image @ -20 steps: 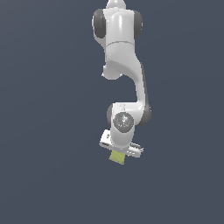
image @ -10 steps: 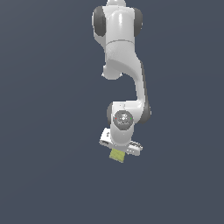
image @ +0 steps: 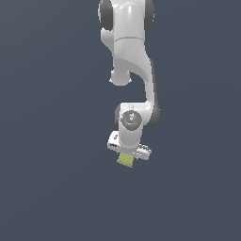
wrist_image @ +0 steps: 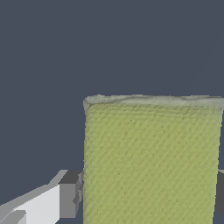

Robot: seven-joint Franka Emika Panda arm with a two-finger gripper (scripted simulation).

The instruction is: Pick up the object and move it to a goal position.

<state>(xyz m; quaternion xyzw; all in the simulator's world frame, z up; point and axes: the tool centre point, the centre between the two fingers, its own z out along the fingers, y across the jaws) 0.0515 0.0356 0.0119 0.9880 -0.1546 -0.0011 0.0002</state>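
Observation:
The object (image: 125,160) is a small olive-yellow block that sticks out below the white hand of the arm in the exterior view. My gripper (image: 126,157) is shut on it, and the block hangs free against the plain dark background. In the wrist view the object (wrist_image: 151,162) fills much of the picture, with a grey-tipped white finger (wrist_image: 65,200) pressed to one side of it and a sliver of the other finger (wrist_image: 220,192) at the picture's edge. The gripper (wrist_image: 144,197) midpoint lies behind the block.
Only the white arm (image: 129,61) and a uniform dark grey backdrop show. No table, container or goal marker is in view.
The hand and the held block have shifted upward a little in the exterior view. The grip on the block is unchanged.

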